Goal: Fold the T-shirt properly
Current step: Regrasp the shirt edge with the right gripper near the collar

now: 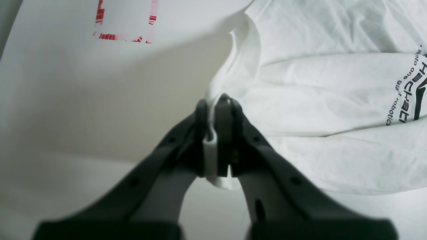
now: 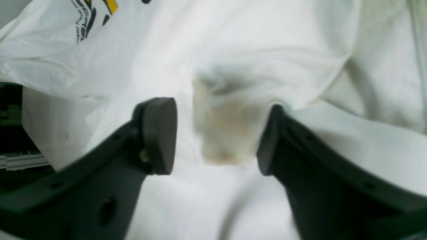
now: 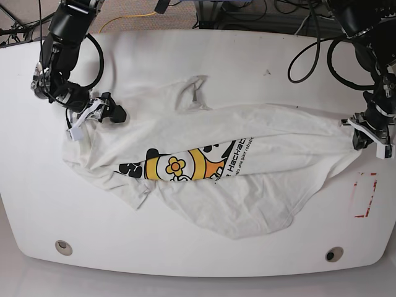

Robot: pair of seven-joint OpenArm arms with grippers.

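Across the middle of the white, rounded tabletop [image 3: 204, 52] we are stretching the cream-white cotton T-shirt [image 3: 247, 198], which is lying crumpled and lengthwise, with its orange-yellow flower graphic [image 3: 176, 166] and black lettering half buried in a long fold. At the shirt's end nearest the red-outlined rectangle [image 3: 364, 195] marked on the table, our left gripper [image 1: 217, 100] is clamping a thin bunched edge of fabric between jaws that are pressed together, as the left wrist view is showing clearly. At the shirt's opposite end, our right gripper [image 2: 217, 133] is standing with its jaws apart over a rumpled patch of cloth; the right wrist view is showing cloth lying between the dark pads [image 2: 160, 133] but no pinch on it, so we are judging that nothing is held on that side. As for progress, we are reckoning the task is only in its opening stage: the shirt is not lying flat, a sleeve [image 3: 192, 93] is sticking up on the side away from the rectangle's edge of the table, the hem is bulging toward the table's near edge, and no clean fold is showing anywhere. What is remaining, as far as we are able to judge, is securing the second corner, pulling the shirt flat, and then making every fold.
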